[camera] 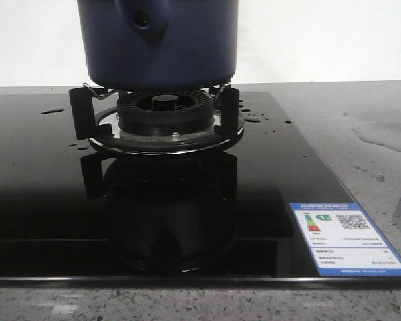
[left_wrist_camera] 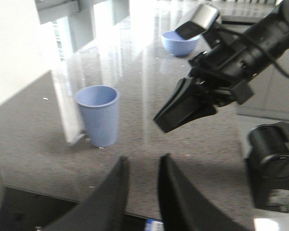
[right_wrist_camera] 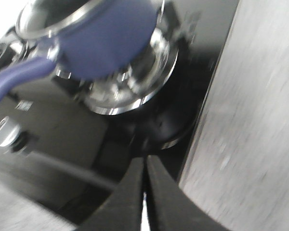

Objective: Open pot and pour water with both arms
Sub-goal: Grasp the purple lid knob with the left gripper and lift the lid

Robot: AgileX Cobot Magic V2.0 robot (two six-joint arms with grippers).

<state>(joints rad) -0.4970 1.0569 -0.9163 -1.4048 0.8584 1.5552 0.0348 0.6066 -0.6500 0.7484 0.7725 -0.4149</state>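
The dark navy-blue pot (camera: 159, 47) stands on the gas burner (camera: 164, 114), its handle stub with the round hole (camera: 142, 19) facing the camera; its top is cut off. In the right wrist view the pot (right_wrist_camera: 106, 43) shows a shiny rim and its blue handle (right_wrist_camera: 14, 79). My right gripper (right_wrist_camera: 144, 160) is shut and empty, near the hob's right edge, apart from the pot. It also shows in the left wrist view (left_wrist_camera: 176, 115). My left gripper (left_wrist_camera: 143, 161) is open and empty over the grey counter. Neither gripper shows in the front view.
The black glass hob (camera: 47, 200) carries a label sticker (camera: 347, 237) at its front right. A water puddle (camera: 387, 134) lies on the grey counter to the right. A pale blue cup (left_wrist_camera: 98, 115) and a pale blue bowl (left_wrist_camera: 179, 42) stand on the counter.
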